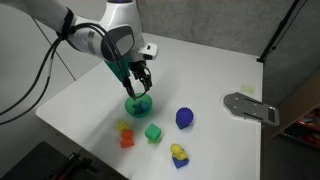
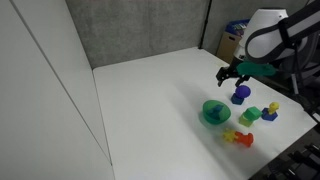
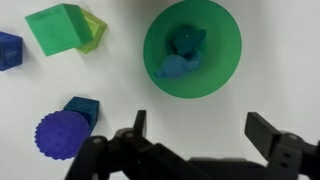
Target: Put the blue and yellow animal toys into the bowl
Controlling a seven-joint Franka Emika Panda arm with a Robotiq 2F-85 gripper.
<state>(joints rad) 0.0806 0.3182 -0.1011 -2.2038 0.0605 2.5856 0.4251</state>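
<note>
Fingers (image 3: pixel 200 122): mine are spread wide and hold nothing. In the first exterior view they hang high above the bench.
Green bowl (image 3: pixel 225 70): it stands upright on the bench (image 3: pixel 280 40). In the wrist view it lies ahead of my fingertips, between the two.
Light blue toy (image 3: pixel 177 67): it lies flat inside the green bowl, toward the near wall.
Teal figure (image 3: pixel 186 38): this is also in the bowl, touching the light blue toy on its far side. I cannot tell what animal it is.
Yellow toy: it sits on a blue block, outside the bowl. A yellow-green piece (image 3: pixel 96 28) rests against the green cube (image 3: pixel 57 28), outside the bowl.
Dark blue spiky ball (image 3: pixel 61 134): it sits on a blue cube beside my left-hand finger in the wrist view.
Red and yellow pieces (image 1: pixel 125 134): they lie together on the bench, near the green cube in an exterior view.
</note>
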